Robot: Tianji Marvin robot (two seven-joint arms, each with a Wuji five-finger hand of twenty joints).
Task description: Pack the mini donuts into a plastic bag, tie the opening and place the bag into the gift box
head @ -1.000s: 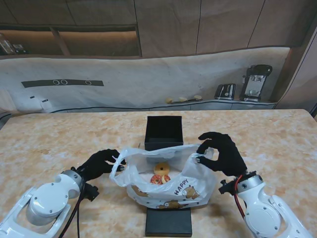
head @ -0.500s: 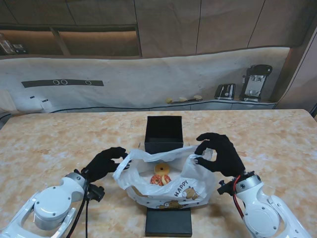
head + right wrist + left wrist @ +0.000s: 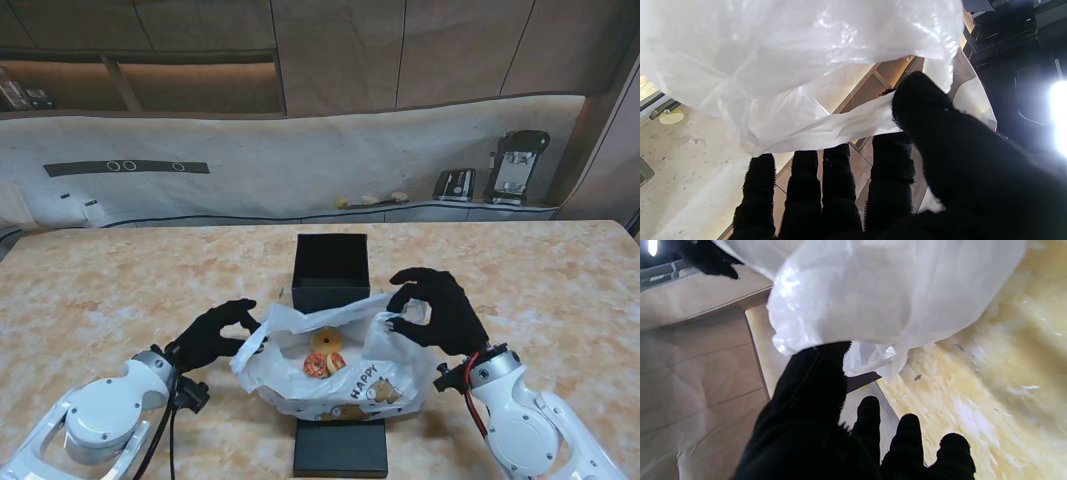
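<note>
Both hands had crept inward since before — the left hand point(image 3: 215, 335) and right hand point(image 3: 440, 312) each pinched the plastic bag point(image 3: 345, 375), 3 donuts point(image 3: 324, 353) inside.

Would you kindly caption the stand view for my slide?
Both hands, left hand and right hand, pinch the donut-filled plastic bag before the open gift box.

The plastic bag point(image 3: 335, 365) is held open at both edges, pinched by the left hand point(image 3: 213, 335) and right hand point(image 3: 437, 311). Mini donuts point(image 3: 322, 353) are seen inside. The gift box point(image 3: 330, 268) is positioned just beyond.
</note>
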